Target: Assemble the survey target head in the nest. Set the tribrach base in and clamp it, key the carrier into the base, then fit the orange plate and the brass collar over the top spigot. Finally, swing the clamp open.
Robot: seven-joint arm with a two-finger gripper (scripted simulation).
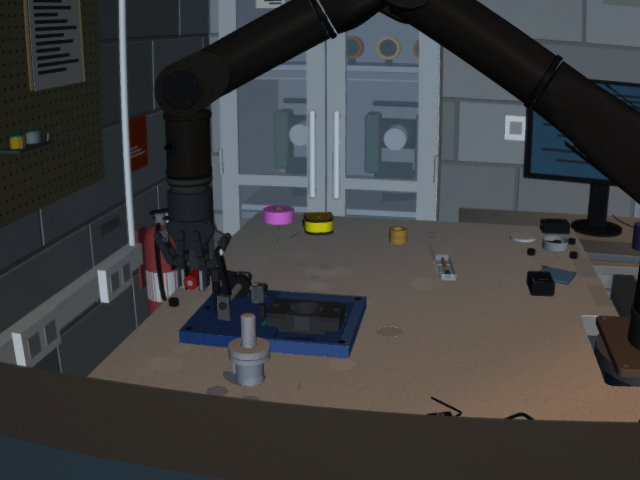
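My gripper [192, 274] hangs at the back left corner of the blue nest plate [276, 325], closed on the red knob of the clamp handle [191, 281]. The clamp's black lever [222, 281] stands tilted beside it. The dark tribrach base [306, 315] sits in the nest. The grey carrier [248, 356] stands upright on the table in front of the nest. The orange plate [317, 223], which looks yellow, and the brass collar [397, 235] lie apart at the back of the table.
The table's left edge and a red fire extinguisher [155, 274] are close behind my gripper. A pink disc [278, 214] lies by the orange plate. A small tray [445, 266], black boxes and a monitor stand to the right.
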